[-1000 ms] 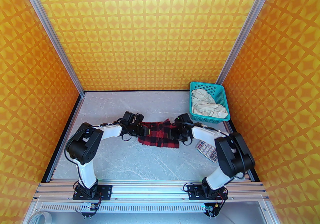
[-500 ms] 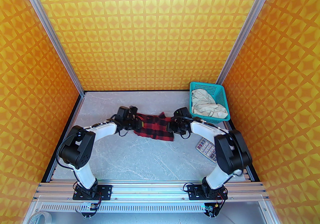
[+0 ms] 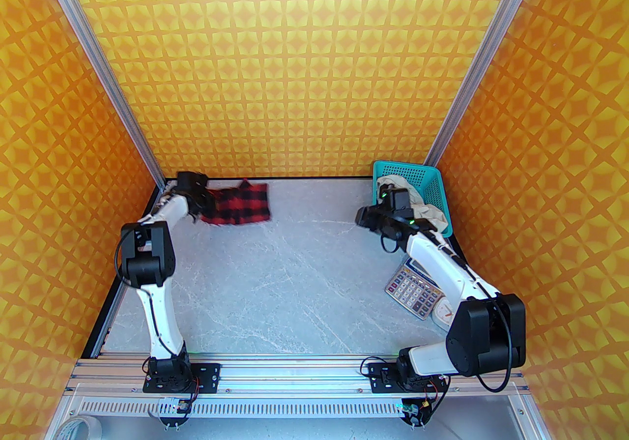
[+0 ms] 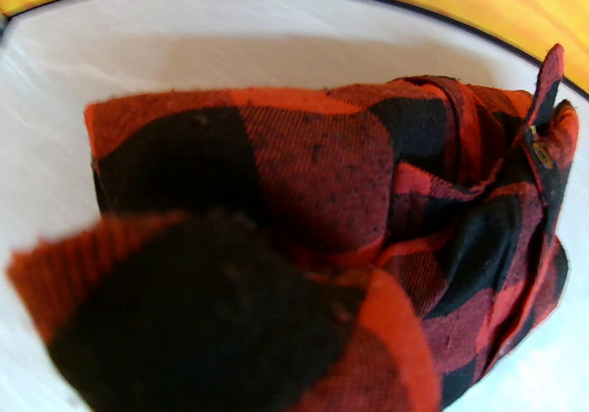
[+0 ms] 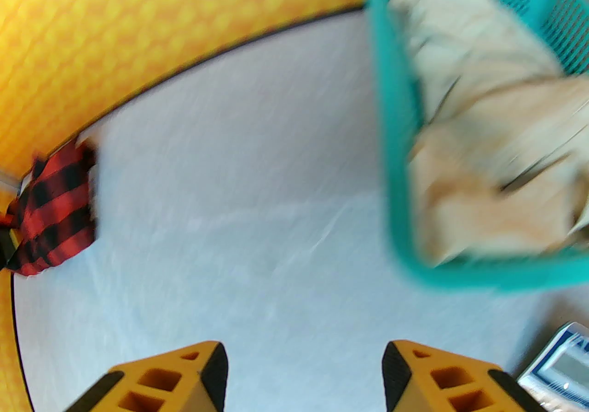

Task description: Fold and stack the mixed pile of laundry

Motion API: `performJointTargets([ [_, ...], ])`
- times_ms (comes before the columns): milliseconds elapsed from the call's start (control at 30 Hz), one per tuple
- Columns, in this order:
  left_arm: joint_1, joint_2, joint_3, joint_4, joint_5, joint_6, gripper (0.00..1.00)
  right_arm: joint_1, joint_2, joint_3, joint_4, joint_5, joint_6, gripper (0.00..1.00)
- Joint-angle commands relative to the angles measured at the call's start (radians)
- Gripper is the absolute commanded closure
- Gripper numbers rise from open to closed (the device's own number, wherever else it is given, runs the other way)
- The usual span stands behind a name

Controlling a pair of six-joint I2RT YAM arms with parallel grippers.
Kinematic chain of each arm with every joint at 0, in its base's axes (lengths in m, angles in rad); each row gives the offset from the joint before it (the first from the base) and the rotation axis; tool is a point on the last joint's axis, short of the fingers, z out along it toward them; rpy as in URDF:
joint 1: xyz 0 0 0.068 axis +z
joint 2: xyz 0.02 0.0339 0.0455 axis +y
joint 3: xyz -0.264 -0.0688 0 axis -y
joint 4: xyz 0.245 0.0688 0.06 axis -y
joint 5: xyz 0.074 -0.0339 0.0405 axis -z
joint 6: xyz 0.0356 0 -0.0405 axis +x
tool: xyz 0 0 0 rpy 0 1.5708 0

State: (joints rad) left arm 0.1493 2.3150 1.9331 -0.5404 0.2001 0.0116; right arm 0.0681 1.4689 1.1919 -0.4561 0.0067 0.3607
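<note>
Your left claw (image 3: pixel 199 202) is pinching the red-and-black shirt (image 3: pixel 242 204) at the desk (image 3: pixel 295 271) far corner; right claw (image 5: pixel 303 371) hangs open, empty.

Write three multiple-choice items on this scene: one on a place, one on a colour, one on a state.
1. Where is the red-and-black checked fabric shirt?
A. At the far-left corner of the grey marble-look table
B. Beside the calculator
C. At the near edge

2. What colour is the rectangular perforated plastic basket holding the crumpled cream garment?
A. Grey
B. Teal
C. White

3. How do the right end effector jaws stand?
A. Shut on the shirt
B. Shut on the calculator
C. Open, empty

Answers: A, the top view shows it by the far-left wall corner. B, its walls are teal. C, bare table shows between the yellow fingers.
</note>
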Motion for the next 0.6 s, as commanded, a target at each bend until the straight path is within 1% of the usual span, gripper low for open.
performJointTargets([
  [0,0.059,0.122,0.211,-0.173,-0.047,0.121,1.0,-0.044,0.039,0.065,-0.018,0.084,-0.053,0.4],
  [167,0.136,0.312,0.524,-0.293,-0.047,0.184,1.0,-0.12,0.081,0.073,0.026,0.143,-0.047,0.39],
  [267,0.158,0.383,0.636,-0.305,-0.047,0.212,1.0,-0.195,0.133,0.103,0.028,0.149,-0.024,0.39],
  [367,0.167,0.413,0.675,-0.262,-0.048,0.213,1.0,-0.256,0.211,0.17,-0.009,0.117,-0.054,0.37],
  [433,0.172,0.415,0.672,-0.212,-0.089,0.18,1.0,-0.284,0.267,0.228,-0.058,0.088,-0.064,0.35],
  [533,0.18,0.414,0.669,-0.14,-0.127,0.163,1.0,-0.298,0.359,0.325,-0.126,0.115,-0.111,0.26],
  [567,0.183,0.414,0.667,-0.12,-0.134,0.164,0.98,-0.302,0.391,0.359,-0.159,0.13,-0.124,0.23],
])
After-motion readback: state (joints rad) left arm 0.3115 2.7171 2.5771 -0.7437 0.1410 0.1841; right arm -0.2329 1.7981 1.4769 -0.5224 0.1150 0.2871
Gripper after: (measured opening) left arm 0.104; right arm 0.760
